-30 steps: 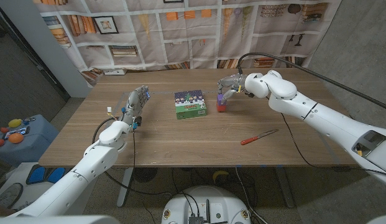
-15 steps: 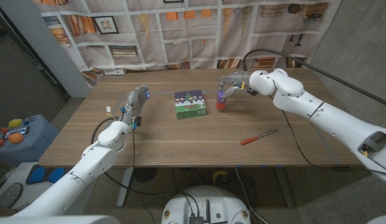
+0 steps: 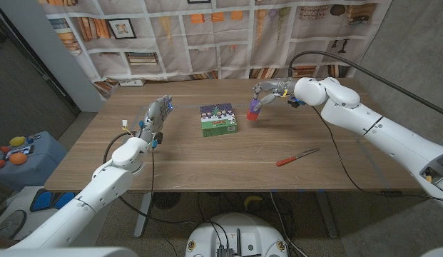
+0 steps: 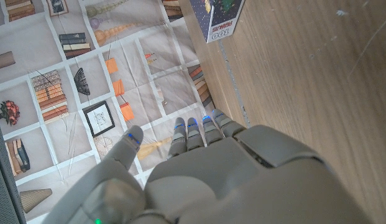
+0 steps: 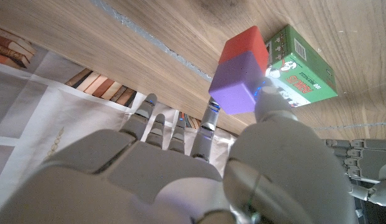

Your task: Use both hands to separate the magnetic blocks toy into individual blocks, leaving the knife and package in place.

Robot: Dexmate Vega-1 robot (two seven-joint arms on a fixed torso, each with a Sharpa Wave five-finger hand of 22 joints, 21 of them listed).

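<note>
My right hand (image 3: 272, 91) pinches the magnetic blocks toy (image 3: 253, 110) near the far edge of the wooden table (image 3: 207, 160), right of centre.

The toy is two smooth, matte cubes stuck face to face, purple on red; its long axis tilts, red end toward the tabletop, and whether it touches the wood I cannot tell. In my right wrist view the thumb presses the purple cube. My left hand (image 3: 155, 118) hovers near the left edge, fingers apart, holding nothing. The green printed cardboard package (image 3: 218, 120) lies flat mid-table, beside the toy. The slim red-handled knife (image 3: 297, 157) lies toward the near right, its length running diagonally.
</note>
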